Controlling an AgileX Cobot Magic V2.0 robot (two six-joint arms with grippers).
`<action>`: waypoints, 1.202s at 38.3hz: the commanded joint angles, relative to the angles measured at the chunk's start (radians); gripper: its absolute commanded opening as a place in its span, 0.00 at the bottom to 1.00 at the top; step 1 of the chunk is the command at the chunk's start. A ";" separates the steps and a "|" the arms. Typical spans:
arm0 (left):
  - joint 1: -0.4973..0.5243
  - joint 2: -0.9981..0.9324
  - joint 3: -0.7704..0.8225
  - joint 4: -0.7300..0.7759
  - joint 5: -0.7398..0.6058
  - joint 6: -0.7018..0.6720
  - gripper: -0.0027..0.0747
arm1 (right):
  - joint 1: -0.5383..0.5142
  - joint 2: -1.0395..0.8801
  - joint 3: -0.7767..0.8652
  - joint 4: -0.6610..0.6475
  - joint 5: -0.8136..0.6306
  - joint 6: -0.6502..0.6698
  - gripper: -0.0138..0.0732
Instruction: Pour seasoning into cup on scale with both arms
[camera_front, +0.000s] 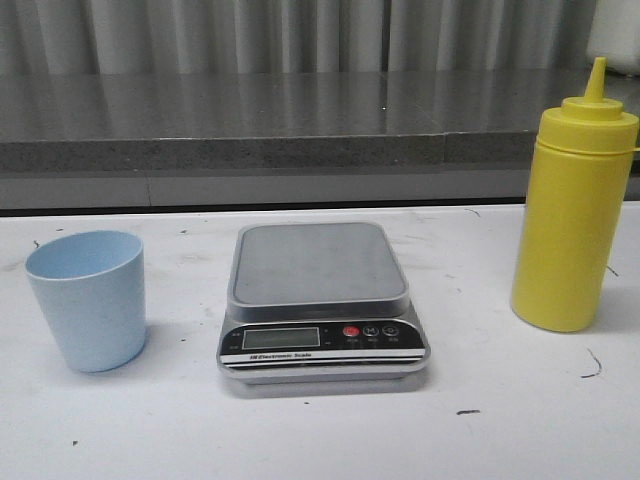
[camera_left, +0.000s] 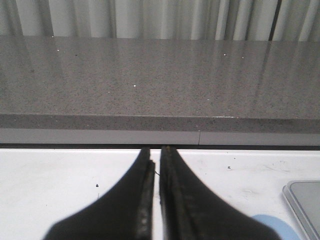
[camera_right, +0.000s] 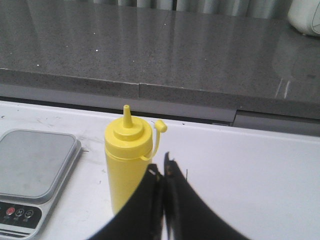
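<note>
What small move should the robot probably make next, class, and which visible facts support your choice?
Probably open the left gripper and reach for the cup. The cup stands on the table left of the scale, whose platform is bare, and both grippers are shut. The bottle waits upright on the right near the right gripper.

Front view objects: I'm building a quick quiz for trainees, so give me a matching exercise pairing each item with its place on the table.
Things:
1. cup
2. scale
3. seasoning
4. left gripper

Places or states:
A. middle of the table, platform bare
B. robot's right side, upright
C. shut, holding nothing
D. robot's left side, upright, off the scale

Pairs: 1-D, 2-A, 3-B, 4-C
</note>
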 joint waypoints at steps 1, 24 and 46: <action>0.001 0.014 -0.019 0.000 -0.071 -0.003 0.33 | 0.001 0.016 -0.035 0.000 -0.082 0.001 0.39; -0.030 0.151 -0.070 -0.055 -0.074 -0.001 0.93 | 0.001 0.016 -0.035 0.000 -0.081 0.001 0.84; -0.508 0.712 -0.323 -0.084 0.122 0.103 0.93 | 0.001 0.016 -0.035 0.000 -0.082 0.001 0.84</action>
